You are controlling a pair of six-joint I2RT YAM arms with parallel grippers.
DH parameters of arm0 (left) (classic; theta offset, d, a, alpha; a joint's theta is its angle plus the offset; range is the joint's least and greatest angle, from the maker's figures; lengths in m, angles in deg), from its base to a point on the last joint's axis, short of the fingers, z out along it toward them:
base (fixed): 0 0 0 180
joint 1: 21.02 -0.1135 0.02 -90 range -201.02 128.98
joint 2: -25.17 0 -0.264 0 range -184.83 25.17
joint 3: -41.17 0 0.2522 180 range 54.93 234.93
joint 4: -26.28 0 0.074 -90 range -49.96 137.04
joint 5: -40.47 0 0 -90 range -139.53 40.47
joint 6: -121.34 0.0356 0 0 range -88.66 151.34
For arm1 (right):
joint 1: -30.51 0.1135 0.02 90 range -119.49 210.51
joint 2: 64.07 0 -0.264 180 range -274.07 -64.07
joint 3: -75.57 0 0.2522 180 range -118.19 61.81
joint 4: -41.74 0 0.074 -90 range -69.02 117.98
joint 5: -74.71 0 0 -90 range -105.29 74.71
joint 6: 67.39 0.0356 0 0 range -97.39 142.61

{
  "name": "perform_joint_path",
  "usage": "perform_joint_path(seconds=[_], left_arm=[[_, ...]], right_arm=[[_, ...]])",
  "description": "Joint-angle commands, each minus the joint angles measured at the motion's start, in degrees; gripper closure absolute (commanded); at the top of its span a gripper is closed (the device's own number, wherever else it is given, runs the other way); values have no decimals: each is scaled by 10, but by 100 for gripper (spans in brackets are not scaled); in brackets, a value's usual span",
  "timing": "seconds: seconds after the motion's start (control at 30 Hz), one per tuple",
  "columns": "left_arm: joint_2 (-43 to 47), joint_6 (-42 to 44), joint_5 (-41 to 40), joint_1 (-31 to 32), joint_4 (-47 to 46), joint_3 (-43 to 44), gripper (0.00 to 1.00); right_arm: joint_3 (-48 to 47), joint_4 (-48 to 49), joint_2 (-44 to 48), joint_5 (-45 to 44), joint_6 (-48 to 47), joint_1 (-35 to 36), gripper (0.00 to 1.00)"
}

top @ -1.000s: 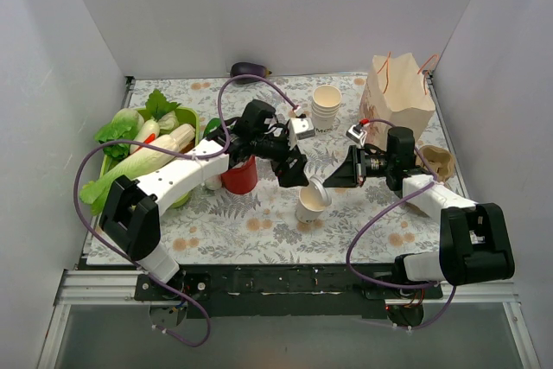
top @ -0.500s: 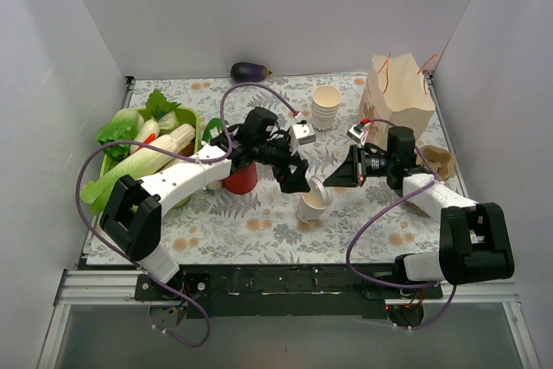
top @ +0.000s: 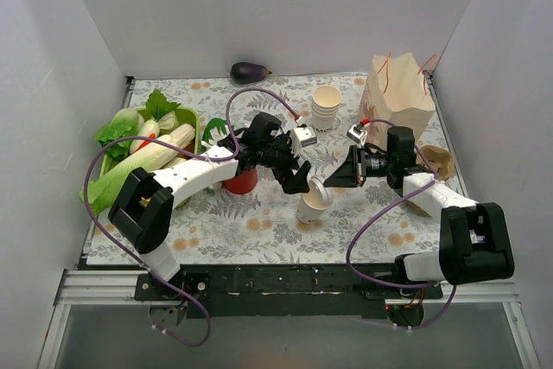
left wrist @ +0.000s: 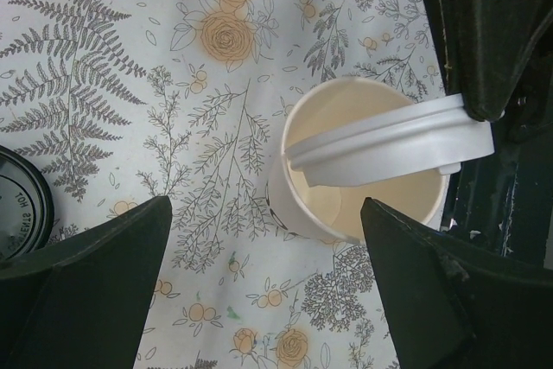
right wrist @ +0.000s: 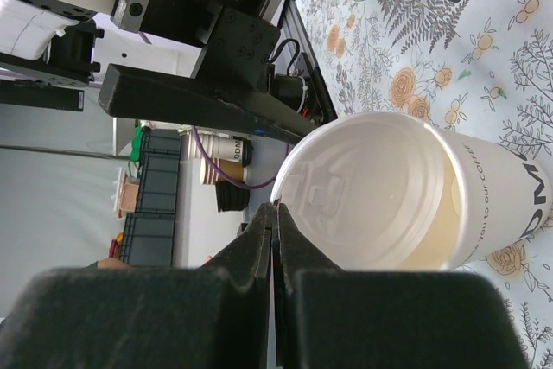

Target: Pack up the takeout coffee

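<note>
- Mid-table, the takeout coffee cup (top: 313, 206) stands upright on the flowery cloth (top: 225, 222), same spot as a second ago and well apart from the paper bag (top: 397, 92).
- Its white lid (left wrist: 389, 140) sits tilted across the mouth, not pressed down. The right gripper (right wrist: 275, 213) pinches the lid's edge tight, and that arm hasn't budged.
- The left gripper (left wrist: 268, 239) has crept a bit closer, its elbow swung rightward. Its fingers are spread wide just short of the cup, touching nothing.
- A red cup (top: 242, 181) sits beside the left arm, and a black lid (left wrist: 17, 205) lies flat near the cup.

Plain white walls (top: 259, 6) around a floral-patterned tabletop (top: 226, 232) under even light
</note>
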Motion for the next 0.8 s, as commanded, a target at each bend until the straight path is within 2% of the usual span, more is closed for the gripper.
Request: perform_joint_path(seconds=[0.0,0.77], left_arm=[[2,3,-7,3,-17,-6,8],[28,14,3,3,-17,-61,10]], right_arm=[[-23,-7,3,10,-12,-3,99],[-26,-33,11,3,-30,-13,97]])
